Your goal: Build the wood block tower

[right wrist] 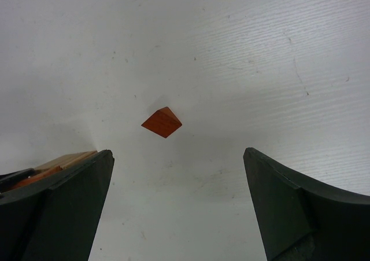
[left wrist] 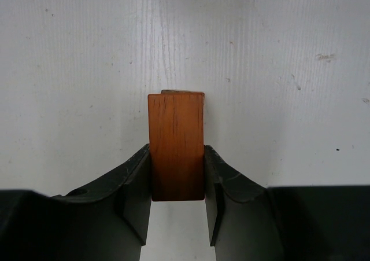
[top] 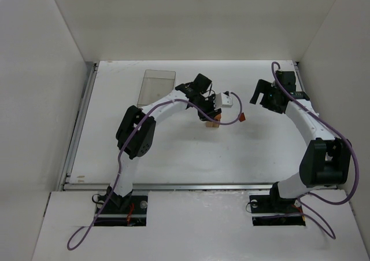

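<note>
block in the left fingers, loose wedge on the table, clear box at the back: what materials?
block: wood, reddish-brown, smooth finish; lengthwise grain lines show.
wedge: likely the same wood, orange-red matte faces; grain too small to confirm.
box: looks like clear plastic; the table shows through it.

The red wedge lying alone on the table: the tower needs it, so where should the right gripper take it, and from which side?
Probably from straight above, the open right gripper closing low on the upright sides of the red wedge. Its top slopes, so pads there would slip; it lies corner-on, so turn the wrist first.
</note>
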Controlling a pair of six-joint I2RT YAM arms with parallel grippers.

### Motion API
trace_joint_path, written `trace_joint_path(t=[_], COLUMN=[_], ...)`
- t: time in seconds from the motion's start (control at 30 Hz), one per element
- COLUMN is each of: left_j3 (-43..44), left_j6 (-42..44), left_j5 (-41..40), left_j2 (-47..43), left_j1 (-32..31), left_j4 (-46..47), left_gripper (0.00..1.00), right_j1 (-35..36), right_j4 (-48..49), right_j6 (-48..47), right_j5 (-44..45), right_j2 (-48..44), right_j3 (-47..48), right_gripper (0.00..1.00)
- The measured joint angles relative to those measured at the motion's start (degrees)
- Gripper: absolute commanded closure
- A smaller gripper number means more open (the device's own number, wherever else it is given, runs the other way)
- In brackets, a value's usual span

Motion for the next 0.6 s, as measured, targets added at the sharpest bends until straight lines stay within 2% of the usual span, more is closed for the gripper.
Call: trace_joint_path(t=[0.6], left_j3=[0.0], left_j6=[0.4], left_j5=[0.0], left_j2=[0.0], left_j1=[0.0], left_j4=[0.0], left_gripper=[1.0], right_j1=[0.0], right_j4=[0.0], right_j6=[0.0], right_j5=[0.0], right_j2=[0.1], right_j3=[0.0], right_gripper=[0.0])
